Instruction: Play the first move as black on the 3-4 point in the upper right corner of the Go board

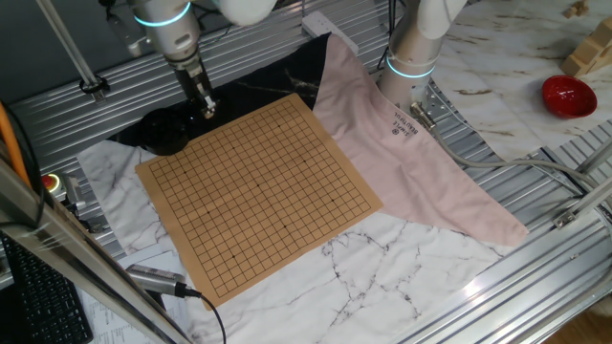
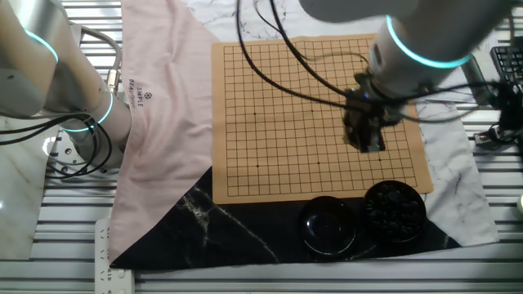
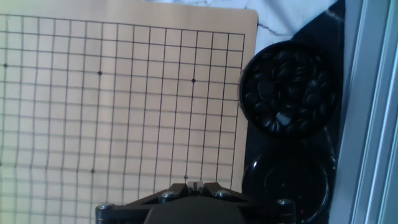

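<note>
Black stones (image 3: 286,87) are sitting in a bowl (image 2: 395,209) just beyond the gripper (image 3: 196,185), whose clenched fingertips are hovering over the board (image 1: 263,196), seemingly empty.

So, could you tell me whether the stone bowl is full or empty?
Full: the bowl beside the board is heaped with glossy black stones. The lid next to it holds none.

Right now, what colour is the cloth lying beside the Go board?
Pale pink, with small dark printed lettering. The cloth shows best in the other fixed view, beside the Go board.
</note>
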Controlling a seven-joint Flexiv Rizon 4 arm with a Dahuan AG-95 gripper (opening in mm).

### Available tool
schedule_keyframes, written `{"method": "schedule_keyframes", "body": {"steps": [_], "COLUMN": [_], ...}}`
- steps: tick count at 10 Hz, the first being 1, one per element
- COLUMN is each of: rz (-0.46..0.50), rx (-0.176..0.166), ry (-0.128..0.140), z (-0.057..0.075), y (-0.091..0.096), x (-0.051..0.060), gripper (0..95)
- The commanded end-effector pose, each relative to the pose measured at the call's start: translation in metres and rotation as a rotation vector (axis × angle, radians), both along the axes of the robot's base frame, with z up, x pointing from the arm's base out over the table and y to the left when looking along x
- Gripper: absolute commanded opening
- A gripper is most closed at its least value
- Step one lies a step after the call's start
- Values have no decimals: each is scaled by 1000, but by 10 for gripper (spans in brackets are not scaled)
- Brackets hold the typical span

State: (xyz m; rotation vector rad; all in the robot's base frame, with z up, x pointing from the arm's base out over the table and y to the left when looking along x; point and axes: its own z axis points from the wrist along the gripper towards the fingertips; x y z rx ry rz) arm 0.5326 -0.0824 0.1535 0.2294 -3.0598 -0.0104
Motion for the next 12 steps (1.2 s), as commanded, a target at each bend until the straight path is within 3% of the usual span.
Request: {"method": "schedule_keyframes", "body": {"steps": [1,3,5,9,12], "rz": [0,-18,-16,44,53], "rx": [-1,1,-2,-13,-20], "ry": [-4,-6,0,0,2], "z": [-14,-22,-20,-22,-22], "y": [-2,-2,-9,-46,-49], "x": [2,4,15,23,28], "gripper": [0,0,0,0,0]}}
